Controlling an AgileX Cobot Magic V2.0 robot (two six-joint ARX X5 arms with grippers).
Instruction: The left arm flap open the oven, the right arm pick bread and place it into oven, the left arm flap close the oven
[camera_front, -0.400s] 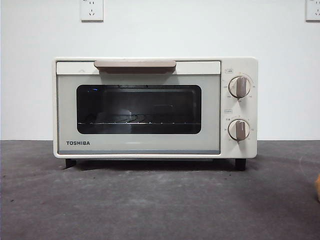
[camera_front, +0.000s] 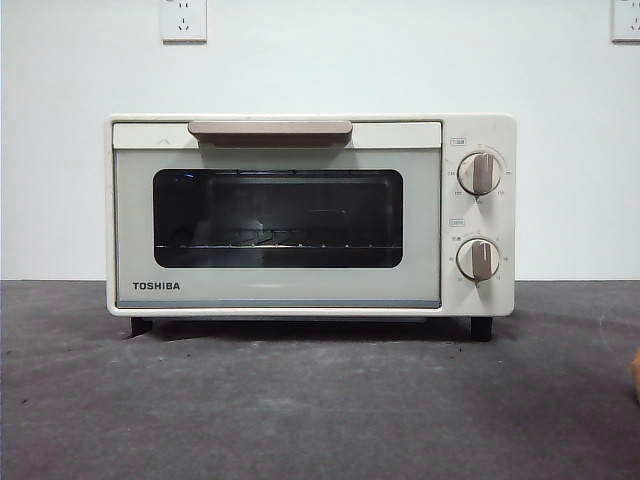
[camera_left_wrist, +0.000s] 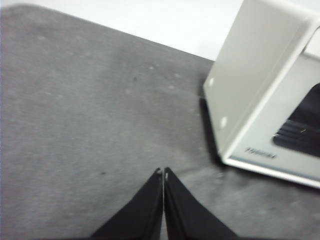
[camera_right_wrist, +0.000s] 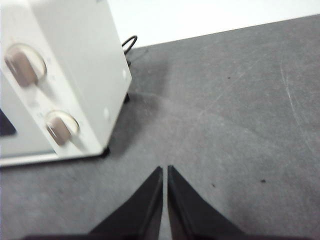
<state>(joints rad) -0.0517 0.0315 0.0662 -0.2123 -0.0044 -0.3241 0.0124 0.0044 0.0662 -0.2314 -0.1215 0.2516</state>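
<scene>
Nothing has shifted over the last half second: the cream-white boxy toaster oven (camera_front: 310, 215) sits as it did on the dark grey tabletop (camera_front: 300, 410), dark glass door shut, beige bar handle (camera_front: 270, 129) untouched. My left pincer (camera_left_wrist: 163, 172) hangs over bare tabletop near the oven's left side, jaws pressed together on nothing. My right pincer (camera_right_wrist: 165, 170) waits by the knob side, likewise closed and empty. Only an orange sliver (camera_front: 636, 372) at the front view's right edge could be the bread. I judge the task unstarted; opening the door comes first.

oven (camera_front: 310, 215) | door shut (handle (camera_front: 270, 129) up top); on grey table (camera_front: 300, 410)
</scene>
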